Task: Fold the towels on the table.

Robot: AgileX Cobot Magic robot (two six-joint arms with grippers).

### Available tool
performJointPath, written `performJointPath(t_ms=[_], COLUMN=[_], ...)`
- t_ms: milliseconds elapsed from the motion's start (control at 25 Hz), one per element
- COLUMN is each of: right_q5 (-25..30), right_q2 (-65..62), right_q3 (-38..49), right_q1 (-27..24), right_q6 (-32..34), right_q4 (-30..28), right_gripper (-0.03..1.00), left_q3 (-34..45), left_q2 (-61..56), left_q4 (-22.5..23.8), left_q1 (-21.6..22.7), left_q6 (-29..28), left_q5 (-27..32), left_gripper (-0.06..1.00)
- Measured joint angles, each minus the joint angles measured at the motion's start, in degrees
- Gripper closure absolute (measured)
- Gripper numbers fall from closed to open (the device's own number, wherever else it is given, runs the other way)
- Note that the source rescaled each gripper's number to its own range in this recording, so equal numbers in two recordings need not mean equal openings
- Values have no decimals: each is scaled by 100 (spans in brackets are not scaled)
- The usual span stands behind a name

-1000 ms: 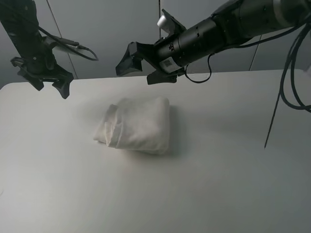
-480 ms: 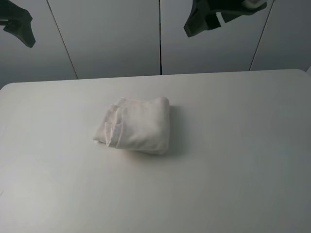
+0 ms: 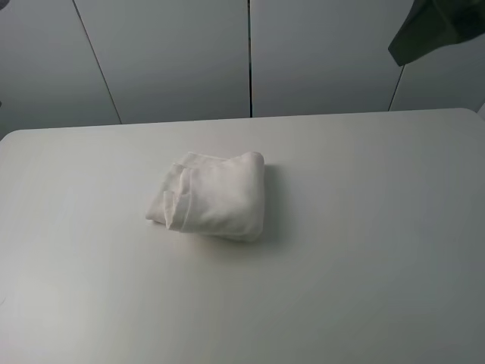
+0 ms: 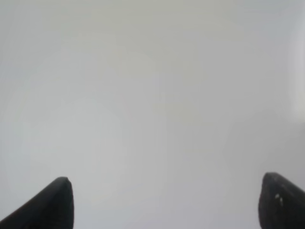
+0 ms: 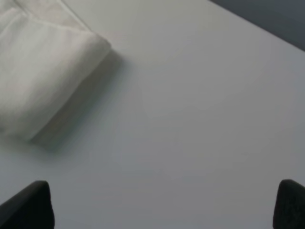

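The large plain white smooth-topped table (image 3: 356,250) fills the foreground of the high view, bare at its near edge. Further back, a little left of its middle, lies the white terry cloth towel (image 3: 211,196), folded into a thick bundle with loose layered edges on its left side. Above the far right corner, a dark blurred shape is probably the right gripper (image 5: 164,205), its jaws spread wide and holding nothing. The left gripper (image 4: 167,202) is likewise released, empty.

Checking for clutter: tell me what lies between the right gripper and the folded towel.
Nothing but bare table. The right wrist view shows the towel, then plain white tabletop up to the open right gripper.
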Motion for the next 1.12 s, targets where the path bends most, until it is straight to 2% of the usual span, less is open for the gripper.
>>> performJointPath(t_ms=[200, 480, 800, 960, 1120], right_q5=[88, 123, 102, 51, -88], right_q2=[-867, -2449, -4159, -5031, -5896], right_q3=[926, 2204, 3462, 3901, 3990], right_q1=[0, 0, 0, 0, 0], right_q6=[152, 176, 142, -11, -109], right_q4=[0, 11, 340, 583, 632], right_gripper=[-3, -3, -3, -3, -3], left_q3=[874, 1753, 2697, 3019, 3126], left_q2=[-1489, -3233, -4855, -5619, -6309], left_q4=[-23, -446, -634, -795, -861], left_q1=[0, 0, 0, 0, 0], left_q6=[-72, -182, -182, -169, -160], left_q5=[16, 264, 277, 133, 144], left_gripper=[-6, -6, -6, -6, -6])
